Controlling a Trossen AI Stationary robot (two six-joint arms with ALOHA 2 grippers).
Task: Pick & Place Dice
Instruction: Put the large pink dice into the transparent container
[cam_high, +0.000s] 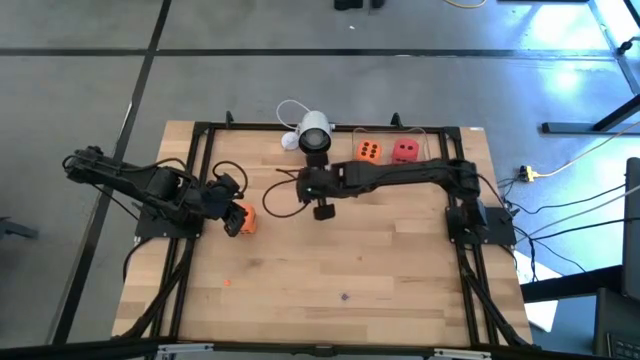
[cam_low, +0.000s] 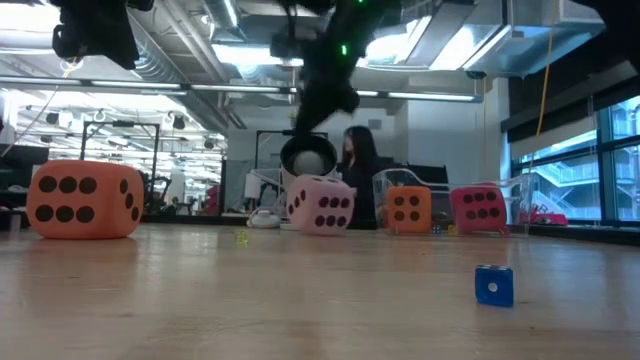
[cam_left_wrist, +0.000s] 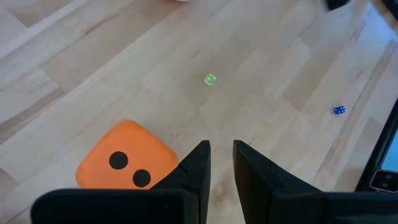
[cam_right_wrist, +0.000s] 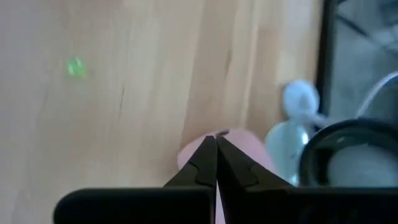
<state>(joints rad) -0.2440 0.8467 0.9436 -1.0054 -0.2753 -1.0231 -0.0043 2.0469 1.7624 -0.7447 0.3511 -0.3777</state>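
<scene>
No die lifted yet. Right tool (cam_right_wrist: 216, 163) shut, empty, above pink die (cam_low: 320, 207) by white camera (cam_high: 314, 131). Left tool (cam_left_wrist: 221, 163) slightly parted, empty, beside orange die (cam_left_wrist: 127, 157). Two more dice (cam_high: 386, 151) right of camera.

Near half of pale wooden tabletop (cam_high: 340, 290) open; soft spotted cubes and white round camera (cam_high: 314, 130) crowd far edge.

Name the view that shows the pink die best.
Low view: the pink die shows whole, dots visible. Right wrist view catches only a blurred pink edge behind the claw. High view hides it under the right arm; left wrist misses it.
</scene>
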